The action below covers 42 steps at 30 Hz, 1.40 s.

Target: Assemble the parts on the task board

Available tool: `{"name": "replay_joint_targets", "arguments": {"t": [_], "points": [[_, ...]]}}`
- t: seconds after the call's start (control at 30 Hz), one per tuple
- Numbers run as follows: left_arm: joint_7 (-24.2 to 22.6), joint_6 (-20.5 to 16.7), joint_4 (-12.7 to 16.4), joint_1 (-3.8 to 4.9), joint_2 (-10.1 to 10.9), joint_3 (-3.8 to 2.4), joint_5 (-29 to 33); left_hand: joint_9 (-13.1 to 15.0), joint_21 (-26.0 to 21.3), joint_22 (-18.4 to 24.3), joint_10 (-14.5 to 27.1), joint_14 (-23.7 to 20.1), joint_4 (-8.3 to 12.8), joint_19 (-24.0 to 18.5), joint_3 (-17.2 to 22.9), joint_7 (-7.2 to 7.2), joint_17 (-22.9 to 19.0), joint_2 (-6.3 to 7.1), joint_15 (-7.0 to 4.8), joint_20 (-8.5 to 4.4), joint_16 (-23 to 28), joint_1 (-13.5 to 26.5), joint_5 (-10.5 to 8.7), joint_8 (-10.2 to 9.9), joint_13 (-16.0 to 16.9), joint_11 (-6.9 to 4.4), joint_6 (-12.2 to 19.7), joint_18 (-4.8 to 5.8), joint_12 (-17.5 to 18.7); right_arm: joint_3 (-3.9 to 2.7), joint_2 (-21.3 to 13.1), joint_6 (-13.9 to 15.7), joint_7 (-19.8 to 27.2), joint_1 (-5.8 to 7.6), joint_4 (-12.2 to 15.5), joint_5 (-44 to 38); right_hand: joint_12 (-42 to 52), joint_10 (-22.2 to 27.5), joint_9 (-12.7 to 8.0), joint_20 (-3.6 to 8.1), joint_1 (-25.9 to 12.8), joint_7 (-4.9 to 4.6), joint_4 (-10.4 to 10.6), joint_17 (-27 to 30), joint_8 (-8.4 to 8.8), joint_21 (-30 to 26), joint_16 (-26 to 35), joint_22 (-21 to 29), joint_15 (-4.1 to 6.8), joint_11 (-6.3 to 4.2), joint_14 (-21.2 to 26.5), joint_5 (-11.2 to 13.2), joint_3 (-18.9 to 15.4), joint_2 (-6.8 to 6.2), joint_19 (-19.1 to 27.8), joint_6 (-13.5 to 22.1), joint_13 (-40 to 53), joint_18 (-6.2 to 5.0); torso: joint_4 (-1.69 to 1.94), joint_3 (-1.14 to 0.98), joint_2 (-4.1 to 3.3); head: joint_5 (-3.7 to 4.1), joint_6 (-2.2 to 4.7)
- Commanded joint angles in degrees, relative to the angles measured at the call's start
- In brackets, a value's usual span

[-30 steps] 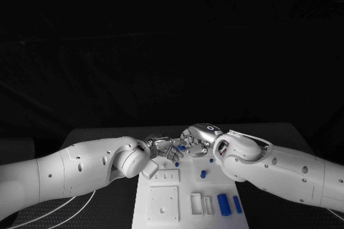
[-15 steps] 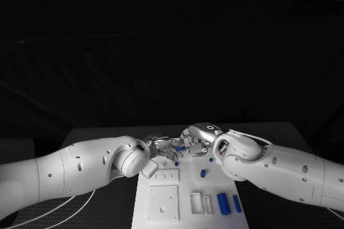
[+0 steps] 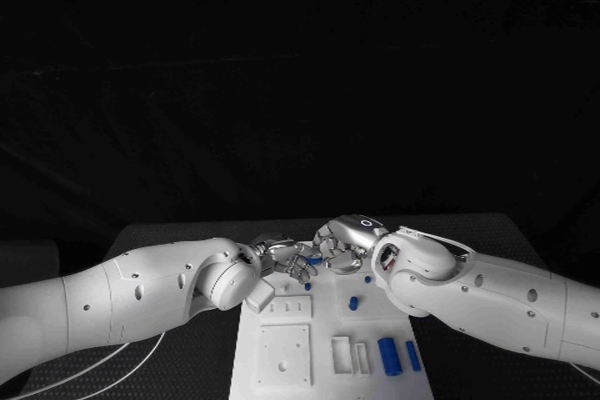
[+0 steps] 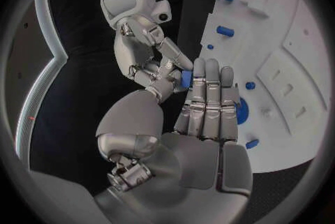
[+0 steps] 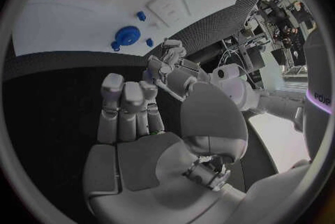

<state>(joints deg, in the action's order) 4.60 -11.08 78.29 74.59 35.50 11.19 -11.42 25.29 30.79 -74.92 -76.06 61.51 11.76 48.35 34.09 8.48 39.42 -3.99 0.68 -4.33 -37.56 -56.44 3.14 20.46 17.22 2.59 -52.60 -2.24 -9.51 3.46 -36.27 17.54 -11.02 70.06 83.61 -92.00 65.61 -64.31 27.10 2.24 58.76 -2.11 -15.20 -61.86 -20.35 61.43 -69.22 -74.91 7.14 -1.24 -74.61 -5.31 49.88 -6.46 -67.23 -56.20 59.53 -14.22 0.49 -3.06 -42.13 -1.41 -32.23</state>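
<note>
Silver left hand [image 4: 202,123] fingers pinching small blue part [image 4: 186,79], white task board [image 3: 328,365]

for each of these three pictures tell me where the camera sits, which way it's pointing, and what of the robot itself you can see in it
Head view: on the robot's head, looking down at the task board; both white arms enter, left hand and right hand meeting.
Left wrist view: behind the left hand, facing the right hand and the task board.
Right wrist view: behind the right hand, facing the left hand and the task board.
Shared: both hands and the board with blue parts.
</note>
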Motion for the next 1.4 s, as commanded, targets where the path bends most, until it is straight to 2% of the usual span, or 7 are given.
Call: {"name": "replay_joint_targets", "arguments": {"t": [0.03, 0.2, 0.3, 0.43, 0.83, 1.07, 1.4], "points": [[-0.6, 0.5, 0.0, 0.13, 0.0, -0.14, -1.4, 0.6, 0.3, -1.2, -0.6, 0.5, -0.2, 0.3, 0.3, -1.26, 0.5, -0.35, -0.23, -0.50, -0.8, 0.6, -0.26, 0.4, 0.4, -0.29, -1.8, 0.11, -0.6, 0.10, -0.3, -0.5, 2.4, -0.15, -0.1, 3.3, -0.2, -0.2, 0.9, 0.13, -0.6, -3.03, 0.0, 0.1, -0.02, -0.4, 0.3, -0.3, 0.09, 0.02, -0.3, -0.2, 0.5, -0.23, -0.3, -3.1, -0.1, -0.78, -0.01, 0.01, -0.01, -0.03, 0.02], [-0.6, 1.0, 0.0, 0.12, 0.0, -0.14, -1.7, 0.9, 0.5, -1.2, -0.7, 0.5, -0.3, 0.4, 0.3, -1.38, 0.8, -0.63, -0.41, -0.72, -1.3, 0.9, -0.32, 0.6, 0.8, -0.42, -2.0, 0.21, -0.9, 0.11, -0.5, 0.9, 4.7, -0.15, 0.0, 5.5, -0.7, 0.9, -0.6, -0.05, -3.5, -4.89, 0.6, 0.2, 3.69, -0.7, 0.9, -0.2, -1.27, 1.66, 0.4, 1.6, -3.0, -6.69, 0.0, 3.4, -0.2, -0.78, -0.01, 0.01, -0.03, -0.10, 0.06], [-0.6, 1.5, 0.1, 0.12, 0.0, -0.14, -2.0, 1.0, 0.6, -1.2, -0.8, 0.5, -0.3, 0.5, 0.2, -1.41, 0.9, -0.69, -0.46, -0.79, -1.5, 1.0, -0.34, 0.7, 0.9, -0.47, -2.0, 0.25, -1.1, 0.11, -0.5, 1.3, 5.9, -0.15, 0.0, 6.3, -0.6, 1.8, -1.0, 0.16, -3.3, -5.85, 1.1, 0.2, 4.58, -1.1, 1.1, -0.1, -2.27, 2.66, 0.9, 2.1, -6.3, -7.65, 0.3, 5.1, 0.0, -0.78, 0.00, -0.02, -0.02, -0.10, 0.03], [-0.8, 1.9, 0.1, 0.11, 0.0, -0.14, -2.0, 1.1, 0.6, -1.2, -0.8, 0.5, -0.2, 0.5, 0.2, -1.42, 1.0, -0.73, -0.49, -0.83, -1.6, 1.0, -0.34, 0.7, 1.0, -0.50, -2.1, 0.26, -1.1, 0.12, -0.4, 0.7, 6.8, -0.22, -0.2, 6.9, -0.2, 2.4, -1.2, 0.32, -2.4, -6.16, 1.4, 0.0, 4.83, -1.4, 1.1, -0.2, -2.58, 2.97, 1.1, 2.1, -9.3, -7.58, 0.7, 5.8, 0.1, -0.78, 0.01, -0.03, -0.03, -0.10, 0.02], [-1.1, 3.4, 0.5, 0.09, 0.2, -0.14, -2.0, 1.2, 0.7, -1.2, -0.8, 0.5, -0.2, 0.5, 0.2, -1.45, 1.1, -0.72, -0.52, -0.90, -1.7, 1.1, -0.34, 0.7, 1.1, -0.55, -2.1, 0.29, -1.2, 0.23, -0.1, 0.9, 7.6, -0.78, -0.7, 7.3, 0.0, 2.6, -1.1, 0.35, -0.8, -6.02, 2.0, 0.0, 4.40, -1.7, 1.1, -0.2, -2.49, 2.85, 1.2, 2.1, -9.9, -6.59, 0.9, 5.0, 0.0, -0.78, 0.04, -0.06, -0.05, -0.22, -0.23], [-0.9, 4.2, 0.6, 0.08, 0.3, -0.14, -2.2, 1.2, 0.8, -1.2, -0.8, 0.4, -0.1, 0.5, 0.2, -1.47, 1.1, -0.73, -0.54, -0.93, -1.8, 1.1, -0.34, 0.7, 1.1, -0.57, -2.1, 0.31, -1.3, 0.23, -0.3, 0.3, 8.0, -0.79, -0.7, 7.2, 0.2, 2.4, -0.3, 0.48, 1.9, -4.79, 3.5, -0.1, 2.48, -1.8, 1.1, -0.3, -1.44, 1.71, 1.1, 2.5, -6.8, -4.39, 0.8, 1.6, -0.3, -0.78, 0.05, -0.03, -0.04, -0.20, -0.34], [-0.9, 4.3, 0.6, 0.03, 0.2, -0.14, -2.3, 1.4, 0.8, -1.2, -0.9, 0.5, 0.0, 0.5, 0.2, -1.48, 1.3, -0.79, -0.60, -0.98, -2.0, 1.2, -0.34, 0.8, 1.3, -0.64, -2.1, 0.38, -1.4, 0.23, -0.2, 0.5, 8.5, -0.89, -0.6, 7.0, 0.2, 2.1, 1.3, 0.38, 2.2, -3.23, 3.1, -0.2, -0.02, -1.6, 1.1, -0.7, -0.09, 0.24, 1.1, 2.5, -6.0, -2.00, 1.0, -2.5, -0.5, -0.78, 0.04, -0.05, -0.02, -0.20, -0.44]]}}
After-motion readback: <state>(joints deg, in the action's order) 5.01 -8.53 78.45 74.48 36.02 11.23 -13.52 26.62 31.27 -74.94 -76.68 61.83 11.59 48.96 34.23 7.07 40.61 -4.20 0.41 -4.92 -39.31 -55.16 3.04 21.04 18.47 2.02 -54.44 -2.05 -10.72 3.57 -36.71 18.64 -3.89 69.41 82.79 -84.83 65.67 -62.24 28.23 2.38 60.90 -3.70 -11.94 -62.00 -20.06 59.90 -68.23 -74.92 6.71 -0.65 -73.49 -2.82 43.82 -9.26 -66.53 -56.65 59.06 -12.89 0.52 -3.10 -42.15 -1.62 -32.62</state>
